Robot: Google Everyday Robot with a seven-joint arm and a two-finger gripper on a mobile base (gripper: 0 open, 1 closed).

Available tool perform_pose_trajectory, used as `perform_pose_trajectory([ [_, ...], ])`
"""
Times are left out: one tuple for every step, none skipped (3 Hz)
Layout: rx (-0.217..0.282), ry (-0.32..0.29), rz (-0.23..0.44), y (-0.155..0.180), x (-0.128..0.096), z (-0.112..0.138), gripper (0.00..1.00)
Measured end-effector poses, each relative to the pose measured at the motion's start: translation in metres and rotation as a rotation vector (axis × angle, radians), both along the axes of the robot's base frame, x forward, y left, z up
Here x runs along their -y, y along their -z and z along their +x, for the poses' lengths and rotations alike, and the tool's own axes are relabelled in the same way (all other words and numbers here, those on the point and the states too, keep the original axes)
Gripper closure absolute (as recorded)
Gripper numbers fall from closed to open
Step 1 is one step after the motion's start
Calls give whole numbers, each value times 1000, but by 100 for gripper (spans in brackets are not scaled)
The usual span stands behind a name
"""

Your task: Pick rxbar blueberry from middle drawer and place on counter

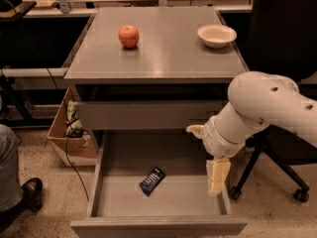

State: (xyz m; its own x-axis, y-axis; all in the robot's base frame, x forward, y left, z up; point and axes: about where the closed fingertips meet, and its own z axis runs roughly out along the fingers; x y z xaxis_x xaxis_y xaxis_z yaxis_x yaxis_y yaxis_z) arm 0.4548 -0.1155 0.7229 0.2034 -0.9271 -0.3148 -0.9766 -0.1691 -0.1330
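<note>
Over the right wall of the drawer (pixel 178 200) hangs our gripper (pixel 218 178), wide open. We should swing left, square it across the narrow width of the snack bar (pixel 152 180) lying askew on its floor

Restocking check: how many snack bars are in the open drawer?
1. The rxbar blueberry lies mid-floor in the middle drawer; the gripper hangs over its right wall. The shadowed back could hide more.
</note>
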Motion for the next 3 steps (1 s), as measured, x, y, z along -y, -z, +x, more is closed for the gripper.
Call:
perform_pose_trajectory([
  [-1,-123,8,37,-37,13,0],
  [-5,-233,27,83,-74,32,0],
  [13,-345,49,135,-103,52,0],
])
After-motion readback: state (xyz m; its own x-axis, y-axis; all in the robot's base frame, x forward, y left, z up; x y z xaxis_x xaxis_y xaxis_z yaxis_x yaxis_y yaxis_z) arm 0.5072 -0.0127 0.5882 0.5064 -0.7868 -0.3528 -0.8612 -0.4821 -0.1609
